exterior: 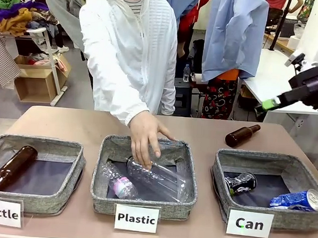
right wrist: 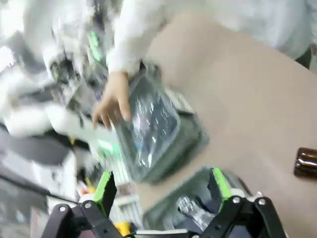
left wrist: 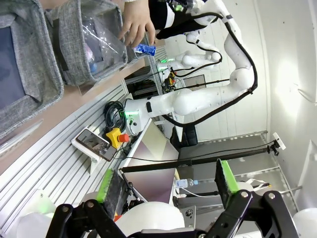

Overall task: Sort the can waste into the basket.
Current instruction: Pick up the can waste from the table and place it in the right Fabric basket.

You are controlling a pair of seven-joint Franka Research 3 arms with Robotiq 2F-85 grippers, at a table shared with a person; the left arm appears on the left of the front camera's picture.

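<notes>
The grey felt basket (exterior: 263,157) behind the white "Can" card stands at the front right of the table. Two cans lie inside it: a crushed dark can (exterior: 240,182) and a blue can (exterior: 299,200) with a silver top, at the right wall. My right gripper (exterior: 267,105) hangs high above the table's right edge, well clear of the basket. In the blurred right wrist view it (right wrist: 162,186) is open and holds nothing. My left gripper (left wrist: 168,183) is also open and empty, off the table's side; from there the blue can (left wrist: 145,49) shows far off.
A person's hand (exterior: 145,137) reaches into the middle "Plastic" basket (exterior: 108,148), resting on clear plastic bottles (exterior: 158,177). One brown glass bottle (exterior: 242,135) lies on the table behind the Can basket. Another (exterior: 12,168) lies in the "Bottle" basket (exterior: 40,142) at left.
</notes>
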